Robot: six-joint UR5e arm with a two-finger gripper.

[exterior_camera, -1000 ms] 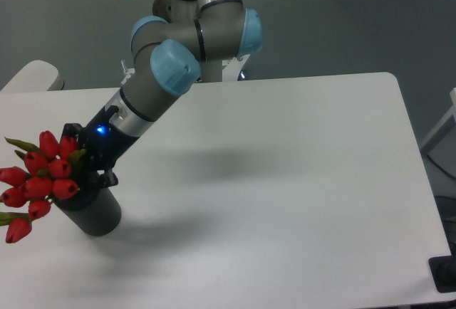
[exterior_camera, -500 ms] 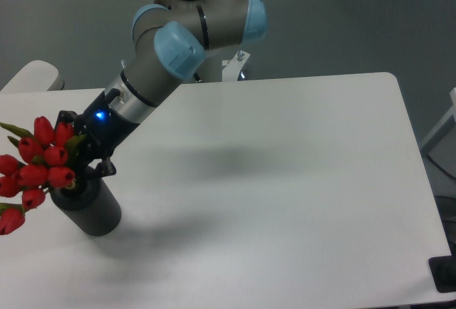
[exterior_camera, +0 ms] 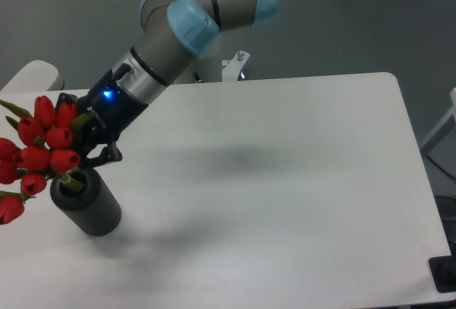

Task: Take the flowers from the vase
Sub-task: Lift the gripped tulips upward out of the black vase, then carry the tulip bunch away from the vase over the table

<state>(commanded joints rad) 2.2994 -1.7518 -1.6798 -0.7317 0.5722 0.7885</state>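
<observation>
The flowers (exterior_camera: 39, 156) are a bunch of red tulip buds with green stems and leaves at the left edge of the view. My gripper (exterior_camera: 84, 151) is shut on their stems just below the buds. The bunch is lifted and tilted to the left, and only the stem ends still reach into the hole of the vase (exterior_camera: 89, 204). The vase is a dark ribbed cylinder that stands upright on the white table (exterior_camera: 285, 195) near its front left corner. Its round opening shows beside the stems.
The arm reaches down from the top of the view toward the table's left side. A pale rounded object (exterior_camera: 32, 75) sits beyond the table's back left corner. A dark object (exterior_camera: 445, 273) shows at the right edge of the view by the table's front right corner.
My gripper has risen with the flowers, drawing the stems up out of the vase. The vase has stayed in place and its opening now shows.
</observation>
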